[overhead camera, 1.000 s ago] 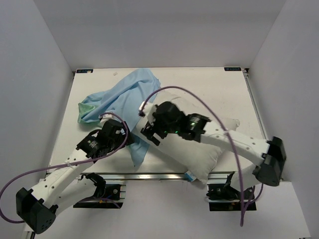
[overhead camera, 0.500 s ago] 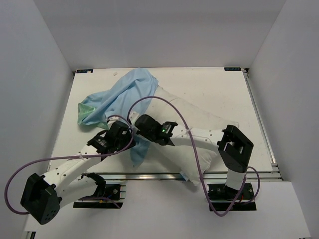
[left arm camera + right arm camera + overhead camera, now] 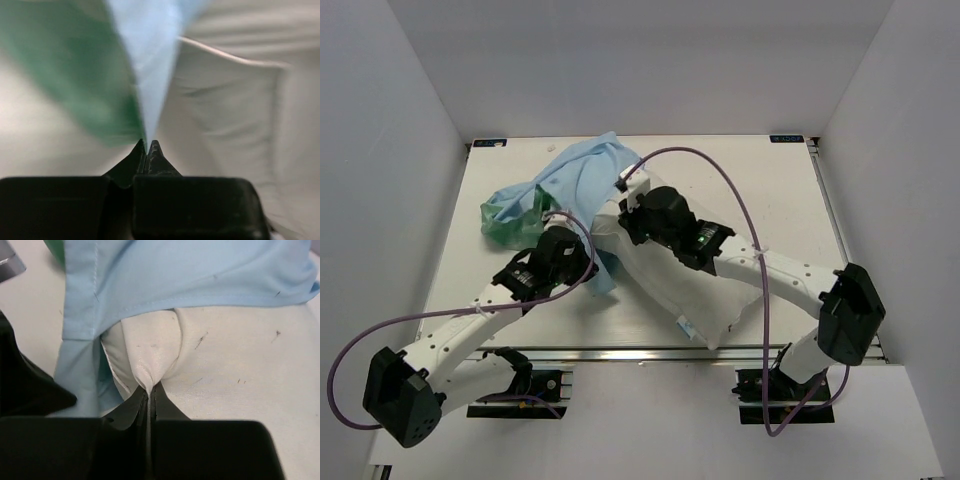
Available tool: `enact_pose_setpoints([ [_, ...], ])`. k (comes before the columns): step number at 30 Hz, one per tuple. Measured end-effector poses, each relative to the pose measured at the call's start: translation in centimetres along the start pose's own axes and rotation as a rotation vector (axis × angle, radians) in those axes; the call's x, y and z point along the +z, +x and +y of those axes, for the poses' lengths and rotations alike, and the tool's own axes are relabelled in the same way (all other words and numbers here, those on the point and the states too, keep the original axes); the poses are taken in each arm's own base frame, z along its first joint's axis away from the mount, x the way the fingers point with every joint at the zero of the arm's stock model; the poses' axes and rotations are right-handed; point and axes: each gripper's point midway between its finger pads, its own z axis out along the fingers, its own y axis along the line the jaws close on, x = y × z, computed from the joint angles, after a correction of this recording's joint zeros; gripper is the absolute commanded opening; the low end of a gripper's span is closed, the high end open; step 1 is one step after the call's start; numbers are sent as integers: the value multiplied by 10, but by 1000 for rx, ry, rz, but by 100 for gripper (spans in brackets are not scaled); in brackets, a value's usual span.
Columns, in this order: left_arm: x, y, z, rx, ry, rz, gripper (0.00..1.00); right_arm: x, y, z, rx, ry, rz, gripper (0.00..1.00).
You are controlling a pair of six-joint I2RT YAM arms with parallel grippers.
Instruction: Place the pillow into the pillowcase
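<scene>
My left claw (image 3: 147,145) is shut tight on a thin fold of the pillowcase (image 3: 582,178). My right claw (image 3: 150,388) is shut on a little pinch of the pillow (image 3: 670,290), close to one end. The pillow lies slanted on the table (image 3: 780,190), from the middle down to the near edge. The pillowcase sits bunched up at the pillow's far left end, and its blue edge hangs over that end.

Here is what worries me. The pillow is big and puffy, and I only hold a tiny bit of it, so it may slip out if I pull hard. I cannot tell if my left claw holds one layer or both. If it holds both, the bag's mouth stays closed and the pillow just pushes the cloth away. My two arms are also very near each other and could bump.
</scene>
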Motion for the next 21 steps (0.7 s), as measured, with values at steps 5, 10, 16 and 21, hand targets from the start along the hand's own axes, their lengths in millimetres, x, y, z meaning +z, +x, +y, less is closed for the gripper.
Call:
enact_pose_setpoints([
  [5, -29, -21, -58, 26, 281, -40, 0, -5, -34, 2, 111, -27, -190, 0],
  [10, -73, -36, -101, 68, 511, -67, 0, 1, -40, 6, 198, -31, -354, 0],
  [16, -124, -50, -141, 110, 736, -93, 0, 28, -37, -4, 276, 54, -507, 0],
  [21, -122, -41, -142, 104, 752, -37, 14, 34, -41, 0, 320, 66, -564, 0],
])
